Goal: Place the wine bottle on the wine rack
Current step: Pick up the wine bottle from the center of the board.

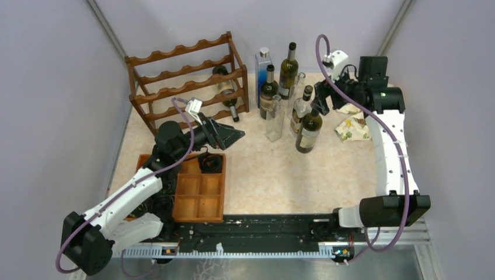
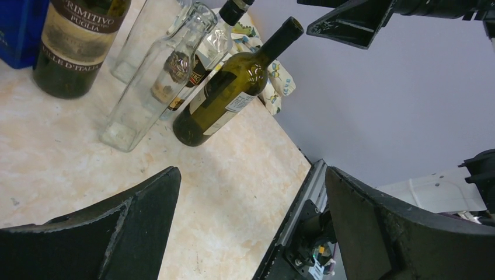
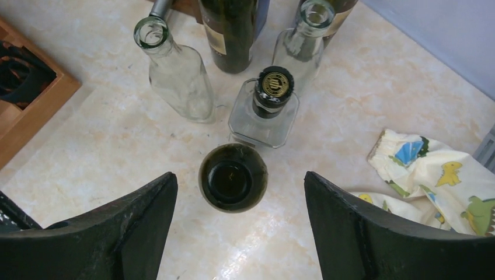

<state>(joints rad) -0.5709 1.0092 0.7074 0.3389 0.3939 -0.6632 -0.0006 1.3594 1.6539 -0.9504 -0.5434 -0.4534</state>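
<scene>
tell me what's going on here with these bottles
The right pincer is open, poised over a dark green bottle at the front of the cluster, not gripping it. The left pincer is open and empty near the tray. The rack already holds one bottle.

There is one rack (image 1: 178, 51) at the far left, and one bottle (image 1: 226, 87) lies in it. To the right of the rack seven more stand: three dark bottles (image 1: 288, 70) (image 1: 268, 93) (image 1: 309, 131), three clear bottles (image 1: 275, 119) (image 1: 300, 84) (image 1: 300, 111) and one blue bottle (image 1: 263, 67). Of the clear bottles, two are open on top and one has a black cap. At the far right lies one cloth (image 1: 353, 127). At the near left is one tray (image 1: 208, 205). There are two arms (image 1: 125, 195) (image 1: 392, 151), one left and one right.
</scene>
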